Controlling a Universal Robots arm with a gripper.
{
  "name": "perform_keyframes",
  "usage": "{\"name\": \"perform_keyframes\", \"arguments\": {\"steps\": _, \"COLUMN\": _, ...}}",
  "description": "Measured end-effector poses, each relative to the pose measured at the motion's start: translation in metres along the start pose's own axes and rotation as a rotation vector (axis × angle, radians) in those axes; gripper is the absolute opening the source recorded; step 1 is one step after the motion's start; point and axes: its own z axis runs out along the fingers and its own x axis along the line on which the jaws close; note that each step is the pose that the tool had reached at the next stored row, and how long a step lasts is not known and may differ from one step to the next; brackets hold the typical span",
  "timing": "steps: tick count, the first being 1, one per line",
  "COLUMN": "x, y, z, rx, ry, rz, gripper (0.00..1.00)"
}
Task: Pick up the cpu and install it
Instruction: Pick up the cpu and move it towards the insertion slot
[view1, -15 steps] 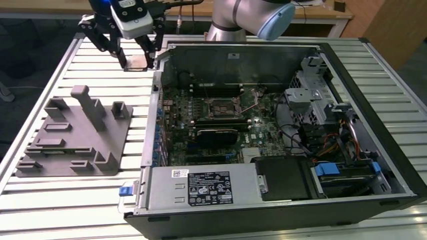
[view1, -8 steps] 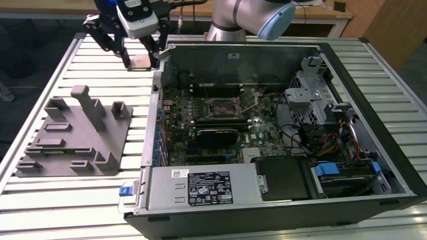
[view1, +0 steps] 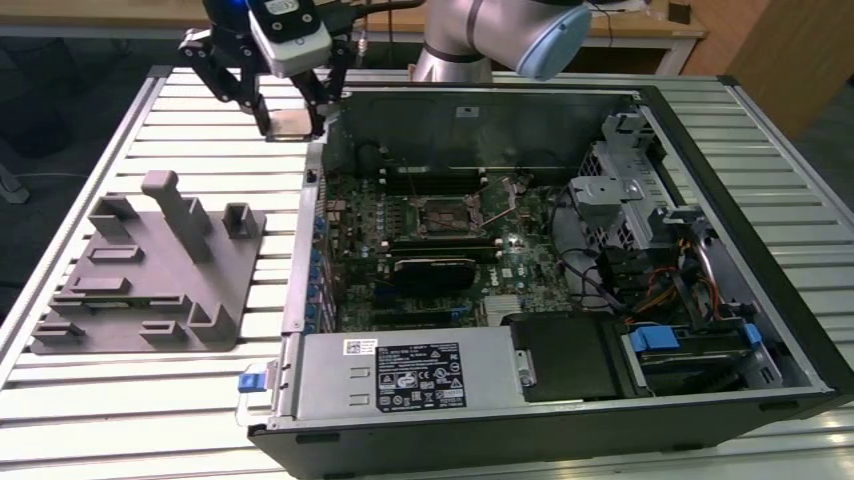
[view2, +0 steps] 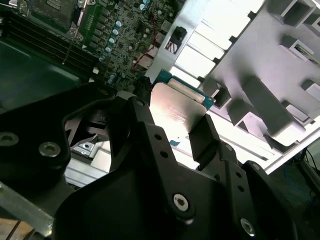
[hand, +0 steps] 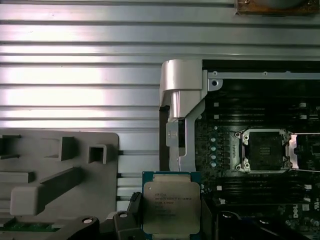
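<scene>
The black 2-fingered gripper (view2: 174, 117) pinches the small square cpu with a silvery metal top and green rim (hand: 171, 206) by 2 opposite edges. It holds the chip aloft over the silver slatted table (view1: 134, 150), between the grey plastic tray with upright posts (view1: 147, 270) and the open black computer case (view1: 534, 445). The open square socket on the green motherboard (hand: 263, 150) lies well apart from the chip.
</scene>
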Motion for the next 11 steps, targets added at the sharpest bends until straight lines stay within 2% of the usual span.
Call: {"name": "perform_keyframes", "arguments": {"steps": 11, "x": -0.0232, "y": 0.0027, "z": 0.0008, "rx": -0.0001, "ry": 0.0, "rz": 0.0, "gripper": 0.55}}
